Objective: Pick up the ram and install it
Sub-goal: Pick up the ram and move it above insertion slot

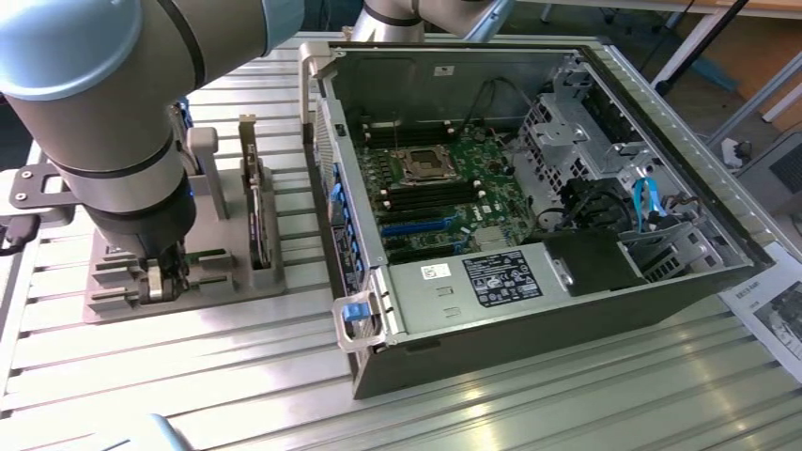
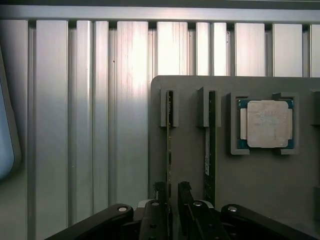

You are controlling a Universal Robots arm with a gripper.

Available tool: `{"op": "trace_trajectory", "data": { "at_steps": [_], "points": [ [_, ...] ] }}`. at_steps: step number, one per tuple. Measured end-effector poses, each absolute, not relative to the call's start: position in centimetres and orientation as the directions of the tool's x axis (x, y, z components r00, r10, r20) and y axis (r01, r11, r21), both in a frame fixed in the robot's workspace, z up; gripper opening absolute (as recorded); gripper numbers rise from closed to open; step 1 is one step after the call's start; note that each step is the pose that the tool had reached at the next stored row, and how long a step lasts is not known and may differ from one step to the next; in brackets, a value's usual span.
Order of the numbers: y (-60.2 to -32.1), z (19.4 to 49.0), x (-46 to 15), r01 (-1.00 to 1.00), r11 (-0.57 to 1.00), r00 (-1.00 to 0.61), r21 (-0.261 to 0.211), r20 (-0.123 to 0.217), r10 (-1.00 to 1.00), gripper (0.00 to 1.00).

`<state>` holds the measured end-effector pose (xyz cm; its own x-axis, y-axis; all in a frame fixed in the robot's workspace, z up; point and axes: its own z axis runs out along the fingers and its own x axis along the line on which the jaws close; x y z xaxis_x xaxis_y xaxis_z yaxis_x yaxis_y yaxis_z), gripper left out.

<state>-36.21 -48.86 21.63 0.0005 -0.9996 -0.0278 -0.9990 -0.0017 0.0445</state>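
Pincer [image 2: 171, 187] spread, fingers [image 2: 160, 194] straddling ram [image 2: 169, 145], which stands on edge in grey holder [image 2: 260, 180].

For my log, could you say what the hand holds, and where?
Cannot be told: the hand is down at the middle of the ram.

Close beside ram [image 2: 169, 145]: taller card [image 2: 211, 150]

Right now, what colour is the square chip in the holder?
The square chip is silver, teal-edged; clearest in wrist view.
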Motion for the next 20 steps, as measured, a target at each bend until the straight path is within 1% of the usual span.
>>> {"op": "trace_trajectory", "data": {
  "at_steps": [7,20],
  "points": [
    [-48.86,20.97,-36.21,-0.999,-0.002,0.001,0.045,-0.028,-1.000,0.24],
    [-48.86,20.83,-36.21,-0.999,-0.002,0.000,0.045,-0.028,-1.000,0.24]
  ]
}}
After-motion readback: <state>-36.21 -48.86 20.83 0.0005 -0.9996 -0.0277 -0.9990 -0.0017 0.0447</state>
